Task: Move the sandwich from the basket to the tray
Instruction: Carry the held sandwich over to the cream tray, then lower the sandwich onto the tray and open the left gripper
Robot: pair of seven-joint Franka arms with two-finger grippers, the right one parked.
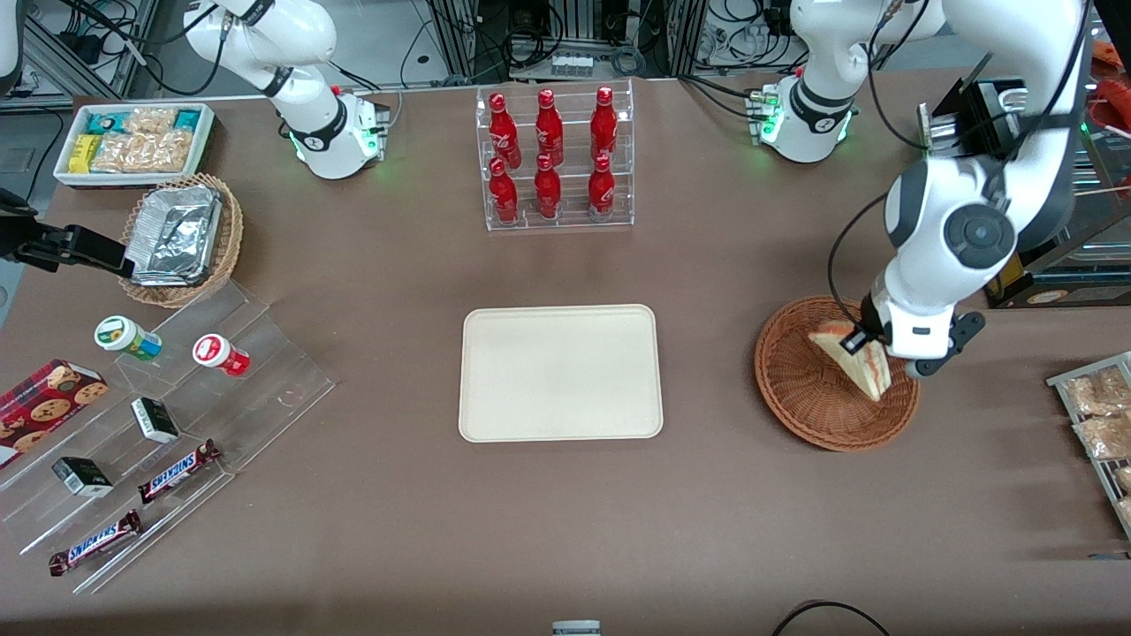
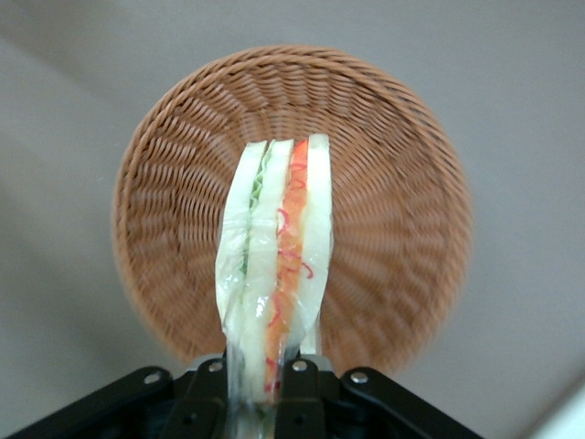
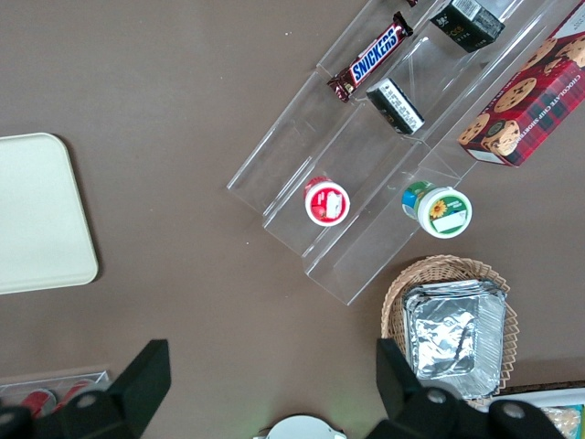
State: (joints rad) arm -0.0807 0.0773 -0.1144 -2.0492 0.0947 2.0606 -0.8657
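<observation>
The sandwich (image 1: 857, 359), a pale bread wedge in clear wrap with red and green filling, hangs above the reddish-brown wicker basket (image 1: 800, 389). My left gripper (image 1: 869, 341) is shut on one end of it, over the basket's edge nearest the working arm's end. In the left wrist view the sandwich (image 2: 279, 247) stands edge-on between the black fingers (image 2: 300, 393), lifted off the basket (image 2: 393, 210) below. The cream tray (image 1: 560, 372) lies flat in the middle of the table, toward the parked arm from the basket, with nothing on it.
A clear rack of red bottles (image 1: 553, 157) stands farther from the front camera than the tray. Bagged pastries (image 1: 1098, 415) lie at the working arm's table end. A clear stepped shelf (image 1: 159, 415) with snacks, a tan basket of foil containers (image 1: 181, 237) and a white snack bin (image 1: 134, 141) sit toward the parked arm's end.
</observation>
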